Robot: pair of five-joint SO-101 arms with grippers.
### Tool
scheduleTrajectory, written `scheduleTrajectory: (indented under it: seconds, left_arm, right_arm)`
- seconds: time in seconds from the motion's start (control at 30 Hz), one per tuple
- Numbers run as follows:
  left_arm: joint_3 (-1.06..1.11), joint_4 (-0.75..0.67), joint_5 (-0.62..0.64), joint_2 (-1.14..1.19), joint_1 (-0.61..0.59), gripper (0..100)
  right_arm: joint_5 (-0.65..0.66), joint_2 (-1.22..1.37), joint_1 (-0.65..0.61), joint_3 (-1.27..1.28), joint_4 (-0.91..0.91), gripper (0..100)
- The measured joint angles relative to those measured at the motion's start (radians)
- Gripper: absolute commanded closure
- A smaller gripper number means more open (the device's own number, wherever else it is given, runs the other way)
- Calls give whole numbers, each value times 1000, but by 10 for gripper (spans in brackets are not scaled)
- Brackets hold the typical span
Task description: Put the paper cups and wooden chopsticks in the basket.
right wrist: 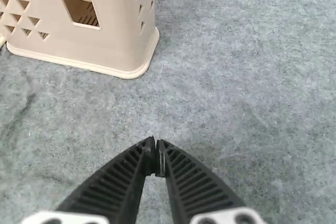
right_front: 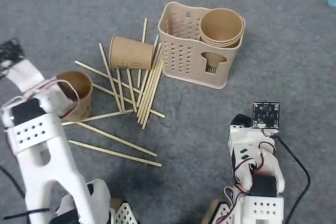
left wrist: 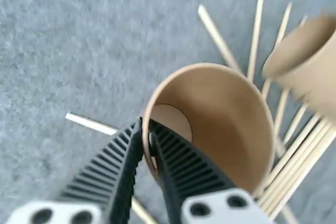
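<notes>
My left gripper (left wrist: 145, 131) is shut on the rim of an upright paper cup (left wrist: 210, 124), one finger inside and one outside; from above that cup (right_front: 79, 88) stands at the left of the grey mat. A second paper cup (right_front: 129, 52) lies on its side by the beige basket (right_front: 181, 51). Stacked cups (right_front: 221, 26) sit inside the basket. Several wooden chopsticks (right_front: 144, 85) lie scattered between the cups and the basket. My right gripper (right wrist: 156, 153) is shut on nothing, low over bare mat, a short way in front of the basket (right wrist: 105, 24).
More chopsticks (right_front: 115, 152) lie on the mat near the left arm's base. The right arm (right_front: 257, 161) rests at the front right, with open mat around it and to the right of the basket.
</notes>
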Motion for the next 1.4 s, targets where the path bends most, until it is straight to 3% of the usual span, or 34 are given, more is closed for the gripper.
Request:
scheduleTrajectory:
  seconds: [0.27, 0.53, 0.63, 0.77, 0.97, 1.4]
  left_arm:
    - [-173, 89, 207, 0, 124, 988]
    - [-388, 115, 489, 0, 482, 988]
    - [-460, 60, 506, 0, 624, 988]
    - [-523, -69, 509, -3, 713, 988]
    - [-560, -255, 516, -3, 787, 988]
    - [-647, -404, 470, 293, 893, 988]
  right_arm:
    - [0, 0, 0, 0, 0, 990]
    - [0, 0, 0, 0, 0, 991]
    - [0, 0, 0, 0, 0, 991]
    - [0, 0, 0, 0, 0, 990]
    - [0, 0, 0, 0, 0, 990]
    - [0, 0, 0, 0, 0, 991]
